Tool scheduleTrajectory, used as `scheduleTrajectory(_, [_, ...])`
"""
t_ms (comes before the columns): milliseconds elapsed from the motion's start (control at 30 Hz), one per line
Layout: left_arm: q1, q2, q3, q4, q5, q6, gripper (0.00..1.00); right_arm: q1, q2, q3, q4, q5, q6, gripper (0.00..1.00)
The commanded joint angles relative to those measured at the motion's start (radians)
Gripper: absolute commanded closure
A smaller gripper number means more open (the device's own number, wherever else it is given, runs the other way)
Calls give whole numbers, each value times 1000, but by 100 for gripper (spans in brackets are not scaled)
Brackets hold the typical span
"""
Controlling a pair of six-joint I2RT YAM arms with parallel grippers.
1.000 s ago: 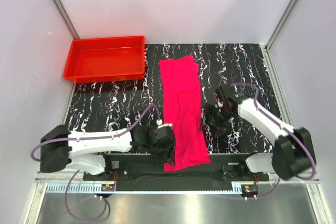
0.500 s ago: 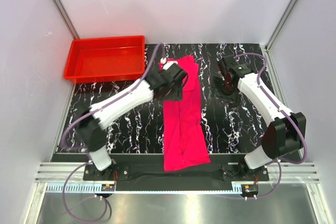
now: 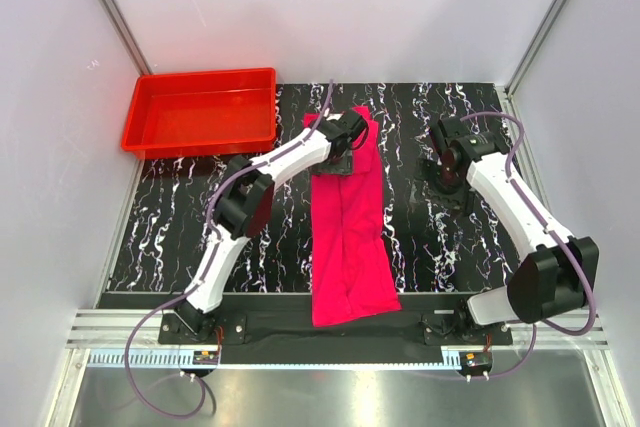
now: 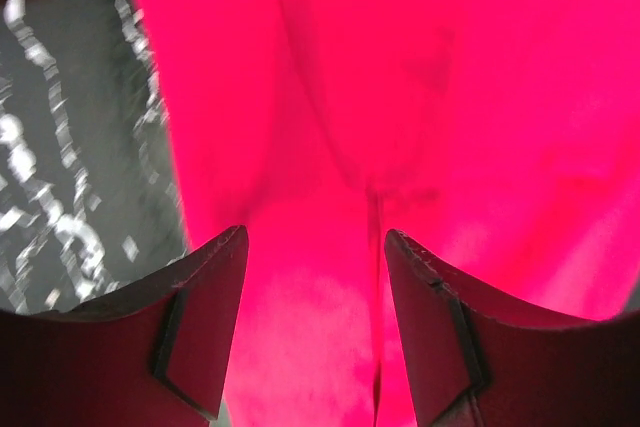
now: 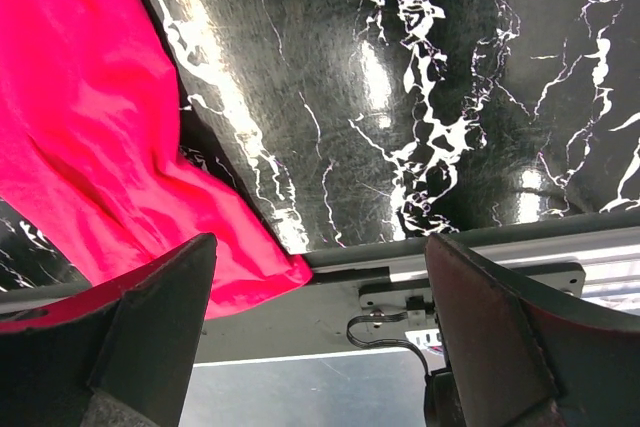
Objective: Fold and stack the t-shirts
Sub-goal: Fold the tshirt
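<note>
**A:** Where is the shirt?

**B:** The magenta-pink t-shirt (image 3: 350, 247) lies folded into a long narrow strip down the middle of the bench (image 3: 200, 217). It runs from close to the far edge down to the near edge. The far end is the narrower one. The near end is wider and rumpled, and it laps over the near edge onto the black bar there.

**A:** And the left arm?

**B:** It reaches in from the near left corner, bent at the elbow. The left gripper (image 3: 343, 150) is over the far end of the strip. Its wrist camera shows its fingers (image 4: 200, 287) spread, with pink cloth filling the gap between them and a seam running down that gap. I cannot tell whether the tips touch the cloth.

**A:** The right one?

**B:** The right gripper (image 3: 447, 162) is toward the far right corner, over the bare black-and-white marbled top. It is beside the shirt's far half and apart from it. From its wrist camera the jaws stand wide apart with nothing between them, only the marbled surface, the bench's near edge and the shirt's near corner below. Most of the shirt shows off to one side, with its near end draped at the bench's near edge.

**A:** Anything else on the bench?

**B:** A red plastic tray (image 3: 200, 75) sits at the far left corner, only a narrow gap from the shirt's far end.
</note>
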Motion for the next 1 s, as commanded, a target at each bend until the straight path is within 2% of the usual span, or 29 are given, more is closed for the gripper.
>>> scheduleTrajectory(0, [32, 69, 77, 121, 94, 25, 38, -4, -44, -4, -3, -9, -38, 7])
scheduleTrajectory(133, [88, 227, 244, 123, 272, 78, 38, -4, -43, -3, -2, -31, -52, 7])
scheduleTrajectory(200, [118, 302, 388, 69, 373, 78, 38, -4, -33, -6, 6, -37, -55, 6])
scheduleTrajectory(400, [259, 373, 387, 208, 643, 9, 39, -4, 5, -33, 33, -57, -54, 6])
scheduleTrajectory(500, [306, 364, 420, 291, 720, 1, 36, -4, 19, -62, 56, -114, -39, 5])
scheduleTrajectory(600, [325, 292, 418, 345, 784, -5, 31, -5, 23, -102, 93, -175, -29, 5])
scheduleTrajectory(733, [313, 147, 340, 386, 890, -31, 25, -5, 39, -156, 151, -334, -8, 5])
scheduleTrajectory(833, [276, 27, 266, 292, 904, 24, 23, -5, 51, -214, 223, -474, 29, 5])
scheduleTrajectory(900, [260, -50, 184, 233, 883, 56, 23, -4, 56, -272, 294, -543, 67, 5])
scheduleTrajectory(933, [245, -149, 129, 213, 870, 88, 23, -4, 51, -294, 318, -590, 78, 5])
scheduleTrajectory(967, [240, -204, 23, 207, 831, 102, 23, -4, 36, -340, 366, -606, 92, 5])
